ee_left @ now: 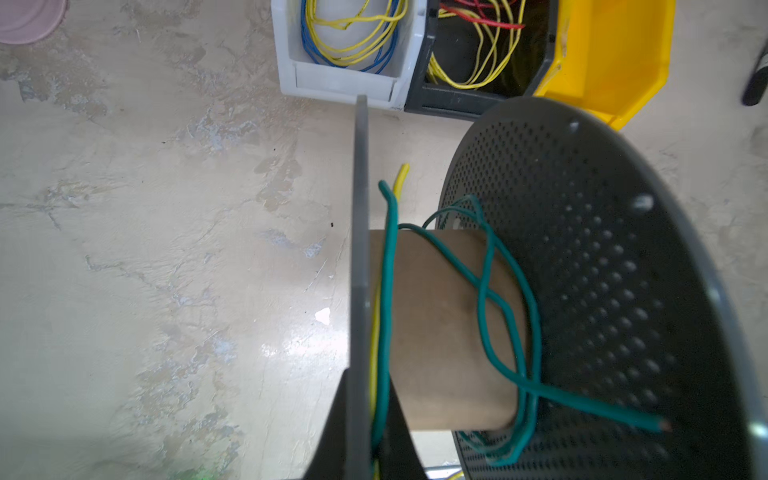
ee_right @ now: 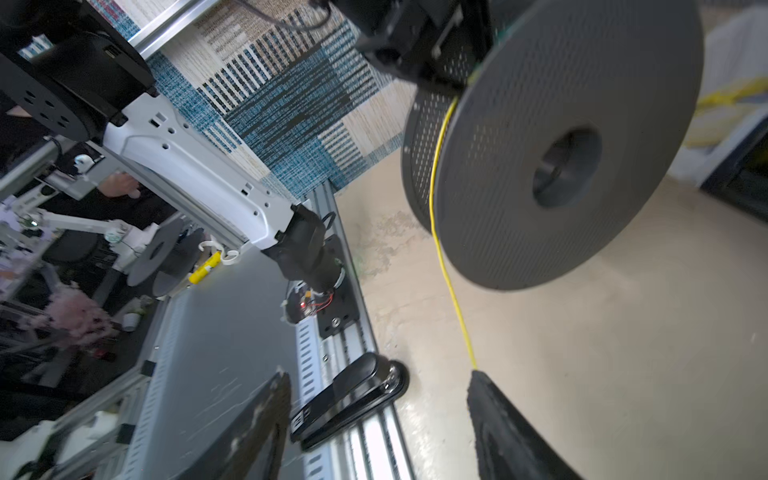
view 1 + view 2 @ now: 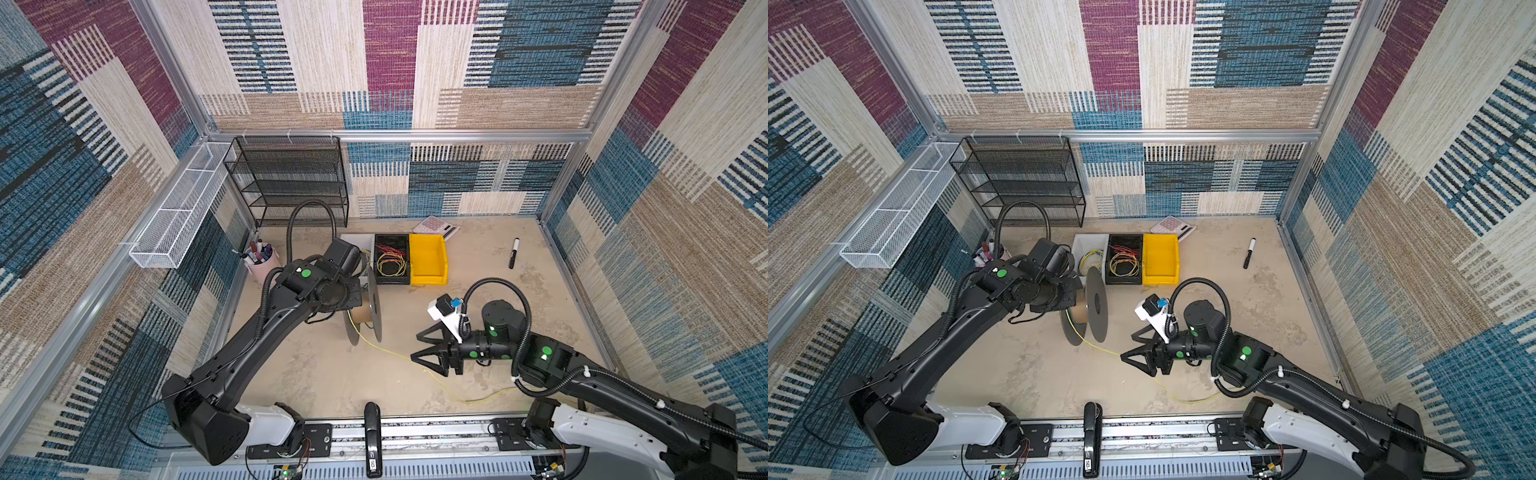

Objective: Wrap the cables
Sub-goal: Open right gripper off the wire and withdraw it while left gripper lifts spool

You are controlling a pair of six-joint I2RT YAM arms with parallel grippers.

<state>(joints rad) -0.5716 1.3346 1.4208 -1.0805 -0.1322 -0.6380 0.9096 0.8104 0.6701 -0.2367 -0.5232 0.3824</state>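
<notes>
The thin yellow cable [image 3: 386,351] runs from a grey spool [image 3: 365,309] across the table, past my right gripper, toward the front rail. In the left wrist view my left gripper [image 1: 365,436] is shut on one flange of the spool [image 1: 360,249], with the yellow cable [image 1: 376,332] and a green wire [image 1: 486,291] lying against the cardboard core. My right gripper [image 3: 414,345] stands open to the right of the spool. In the right wrist view the cable [image 2: 446,266] drops from the spool [image 2: 573,166] and passes behind one fingertip [image 2: 482,386], with nothing between the jaws.
White [image 3: 357,241], black [image 3: 392,257] and yellow [image 3: 428,257] bins sit behind the spool, two holding wire coils. A marker [image 3: 514,252] and calculator [image 3: 435,226] lie at the back right. A pen cup [image 3: 259,262], mesh shelf [image 3: 291,183] and front stapler [image 3: 372,436] are also present.
</notes>
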